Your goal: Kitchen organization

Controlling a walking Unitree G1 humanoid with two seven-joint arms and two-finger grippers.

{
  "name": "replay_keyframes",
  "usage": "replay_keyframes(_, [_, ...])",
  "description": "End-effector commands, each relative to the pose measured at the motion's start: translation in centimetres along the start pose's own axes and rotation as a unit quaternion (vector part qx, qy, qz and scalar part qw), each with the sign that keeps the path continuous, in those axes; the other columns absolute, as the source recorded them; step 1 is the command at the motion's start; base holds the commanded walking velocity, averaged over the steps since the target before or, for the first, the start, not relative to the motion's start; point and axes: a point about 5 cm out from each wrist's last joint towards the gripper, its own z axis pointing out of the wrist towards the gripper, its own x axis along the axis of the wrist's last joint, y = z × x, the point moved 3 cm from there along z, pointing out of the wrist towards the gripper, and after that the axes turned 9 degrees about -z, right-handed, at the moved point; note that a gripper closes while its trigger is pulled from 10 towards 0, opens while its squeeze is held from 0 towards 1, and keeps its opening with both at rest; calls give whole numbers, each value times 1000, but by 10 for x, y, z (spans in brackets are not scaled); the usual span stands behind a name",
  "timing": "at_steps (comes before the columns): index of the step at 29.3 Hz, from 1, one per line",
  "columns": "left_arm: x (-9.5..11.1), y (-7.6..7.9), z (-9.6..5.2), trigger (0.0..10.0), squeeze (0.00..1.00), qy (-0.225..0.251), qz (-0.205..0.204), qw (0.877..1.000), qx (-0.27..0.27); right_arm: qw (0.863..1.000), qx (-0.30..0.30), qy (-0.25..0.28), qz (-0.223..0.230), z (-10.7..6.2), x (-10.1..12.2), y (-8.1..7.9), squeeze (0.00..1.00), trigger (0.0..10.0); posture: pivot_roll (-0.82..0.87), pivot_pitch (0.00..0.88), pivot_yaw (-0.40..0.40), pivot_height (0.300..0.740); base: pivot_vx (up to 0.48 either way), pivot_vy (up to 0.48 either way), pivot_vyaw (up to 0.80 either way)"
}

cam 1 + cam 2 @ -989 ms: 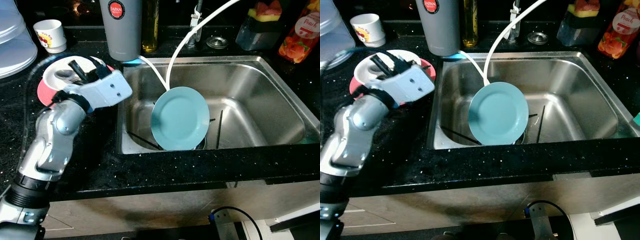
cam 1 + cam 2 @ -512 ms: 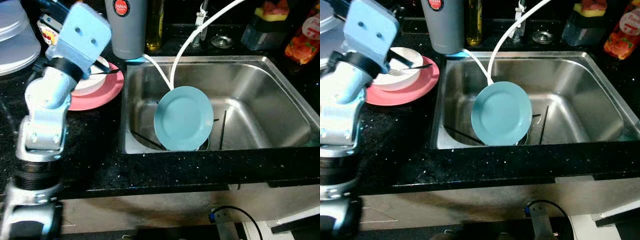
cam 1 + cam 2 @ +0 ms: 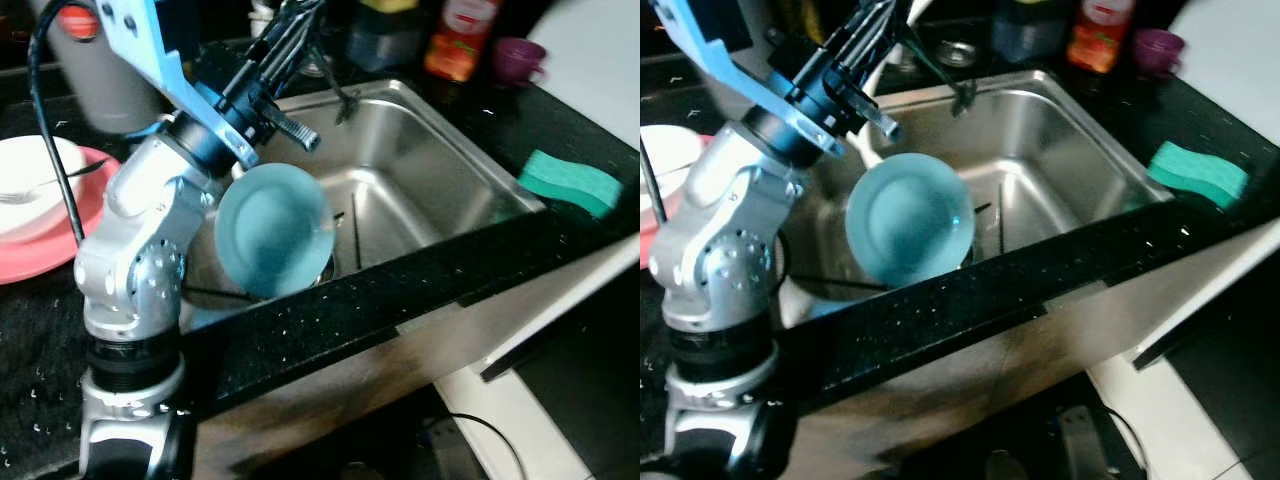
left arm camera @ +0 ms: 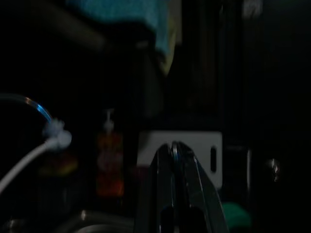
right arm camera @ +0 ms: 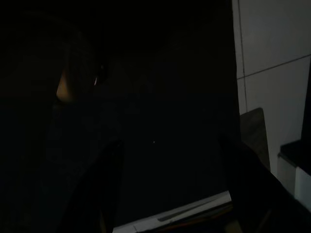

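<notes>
Raised since a moment ago, left gripper (image 4: 176, 148) now hangs above the sink (image 3: 430, 170), fingers (image 4: 165, 165) pressed together, holding a thin utensil, teal plate (image 3: 272, 230) below.

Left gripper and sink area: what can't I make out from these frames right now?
- Left gripper: the left wrist view is dark; fingers look pressed together, holding a thin utensil.
- Blue plate in the sink: the left arm covers its upper left edge, and what props it is hidden.
- Right wrist view: nearly black; the right gripper's fingers are undecidable.
- Bottle: label blurred and cut by the top edge.
</notes>
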Motion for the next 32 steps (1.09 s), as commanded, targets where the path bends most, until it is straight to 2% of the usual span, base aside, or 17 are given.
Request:
replay_keyframes(1, [-5, 0, -8, 10000, 0, -20, 1, 1000, -5, 1000, 0, -2, 3, 0, -2, 0, 0, 10000, 10, 148, -10, 740, 0, 0, 0])
replay_keyframes(4, [-31, 2, -18, 10000, 0, -96, 4, 994, -50, 1000, 0, -1, 2, 0, 0, 0, 0, 10000, 8, 142, -10, 740, 0, 0, 0])
replay_keyframes(5, [-31, 2, -18, 10000, 0, -96, 4, 994, -50, 1000, 0, -1, 2, 0, 0, 0, 0, 10000, 8, 142, -10, 740, 0, 0, 0])
replay_keyframes(9, [-74, 13, -36, 10000, 0, -206, -9, 970, -127, 1000, 0, -1, 2, 0, 0, -1, 0, 10000, 5, 133, -6, 740, 0, 0, 0])
replay_keyframes(10, [-74, 13, -36, 10000, 0, -206, -9, 970, -127, 1000, 0, -1, 2, 0, 0, -1, 0, 10000, 5, 133, -6, 740, 0, 0, 0])
replay_keyframes(12, [-93, 13, -41, 10000, 0, -242, -12, 959, -146, 1000, -1, 0, 5, 0, 1, -2, 0, 10000, 3, 130, -5, 740, 0, 0, 0])
replay_keyframes(16, [-107, 15, -39, 10000, 0, -261, -29, 951, -161, 1000, -1, 0, 6, 0, 1, -2, 0, 10000, -1, 129, -1, 740, 0, 0, 0])
replay_keyframes(23, [-119, -5, -34, 10000, 0, -277, 10, 953, -119, 1000, 0, 1, 8, 0, 1, -3, 0, 10000, -2, 132, 1, 740, 0, 0, 0])
replay_keyframes(24, [-123, -13, -32, 10000, 133, -279, 16, 956, -90, 1000, 0, 1, 8, 0, 1, -3, 0, 10000, -5, 136, 4, 740, 0, 0, 0])
replay_keyframes(25, [-126, -17, -32, 10000, 780, -280, 22, 957, -71, 1000, 1, 1, 8, 0, 1, -3, 0, 10000, -7, 137, 4, 740, 0, 0, 0])
replay_keyframes(26, [-132, -18, -31, 10000, 1000, -282, 23, 957, -63, 1000, 1, 1, 8, 0, 1, -3, 0, 10000, -8, 138, 4, 740, 0, 0, 0])
replay_keyframes(32, [-140, -12, -28, 10000, 1000, -279, 27, 957, -69, 1000, 1, 1, 11, 0, 0, -3, 0, 10000, -16, 140, 6, 740, 0, 0, 0])
